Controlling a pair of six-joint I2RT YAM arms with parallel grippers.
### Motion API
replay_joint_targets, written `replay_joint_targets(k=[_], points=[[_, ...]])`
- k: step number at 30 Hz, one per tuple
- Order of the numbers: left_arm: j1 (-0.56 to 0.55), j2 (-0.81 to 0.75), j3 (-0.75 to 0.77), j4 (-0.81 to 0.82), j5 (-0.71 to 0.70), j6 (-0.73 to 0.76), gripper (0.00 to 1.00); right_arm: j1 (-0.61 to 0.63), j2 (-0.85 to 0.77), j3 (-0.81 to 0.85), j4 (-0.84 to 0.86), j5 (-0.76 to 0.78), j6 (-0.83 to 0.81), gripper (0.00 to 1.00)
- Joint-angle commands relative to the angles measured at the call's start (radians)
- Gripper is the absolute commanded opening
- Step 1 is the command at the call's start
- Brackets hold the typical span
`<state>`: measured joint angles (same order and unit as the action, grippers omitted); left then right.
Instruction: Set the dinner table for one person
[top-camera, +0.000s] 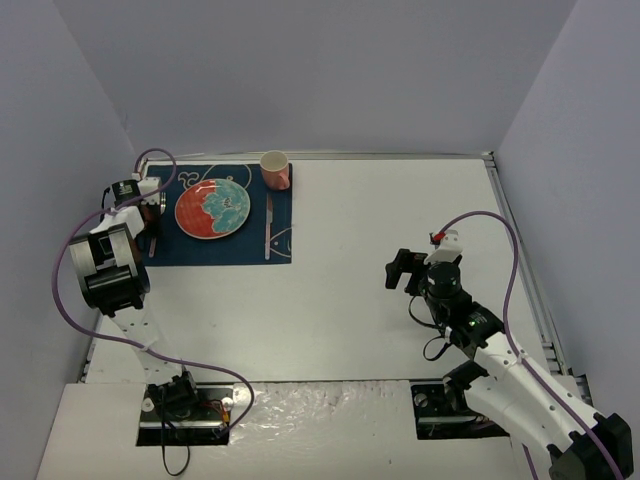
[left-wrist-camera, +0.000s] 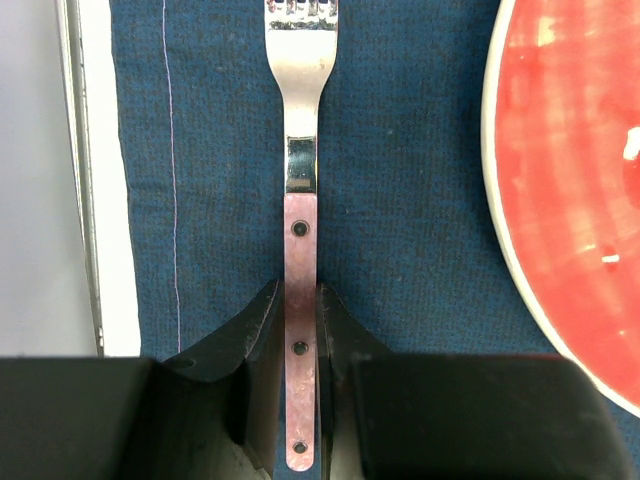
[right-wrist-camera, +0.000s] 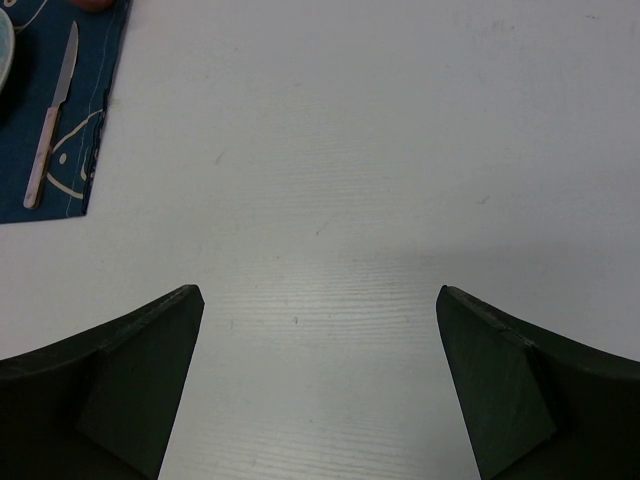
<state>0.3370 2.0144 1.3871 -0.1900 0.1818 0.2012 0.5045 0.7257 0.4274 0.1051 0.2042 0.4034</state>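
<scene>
Left gripper (left-wrist-camera: 298, 300) closed on the pink handle of a fork (left-wrist-camera: 300, 170), over the blue placemat (left-wrist-camera: 400, 200) beside the red plate (left-wrist-camera: 570, 180). Right gripper (right-wrist-camera: 318, 290) open and empty above the white table (right-wrist-camera: 350, 150), which carries everything; the placemat lies at its far left.

The dinner table (top-camera: 380, 260) is a large, plain white rectangular top, metal-edged along its far and right sides. Directly on it lies a dark blue cloth placemat (top-camera: 225, 250) with white whale outlines, spread flat in the far left corner, its left border just beside the table's left rim
</scene>
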Motion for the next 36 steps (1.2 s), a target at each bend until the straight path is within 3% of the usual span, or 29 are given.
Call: replay_joint_targets(k=[1,14,20,30,36], points=[[0.008,-0.066,-0.004,0.026,-0.011,0.006,0.00,-0.001,-0.010,0.005,0.070,0.000,0.006,1.00],[0.009,-0.075,-0.031,0.035,-0.025,0.025,0.00,-0.001,-0.017,-0.005,0.077,-0.003,0.007,1.00],[0.008,-0.060,-0.029,0.029,-0.040,0.023,0.20,-0.001,-0.022,-0.007,0.077,0.001,0.009,1.00],[0.008,-0.081,-0.020,0.034,-0.071,0.014,0.39,0.000,-0.038,0.008,0.070,0.003,-0.001,1.00],[0.008,-0.165,-0.010,0.031,-0.070,-0.008,0.64,-0.001,-0.073,0.029,0.057,0.003,-0.004,1.00]])
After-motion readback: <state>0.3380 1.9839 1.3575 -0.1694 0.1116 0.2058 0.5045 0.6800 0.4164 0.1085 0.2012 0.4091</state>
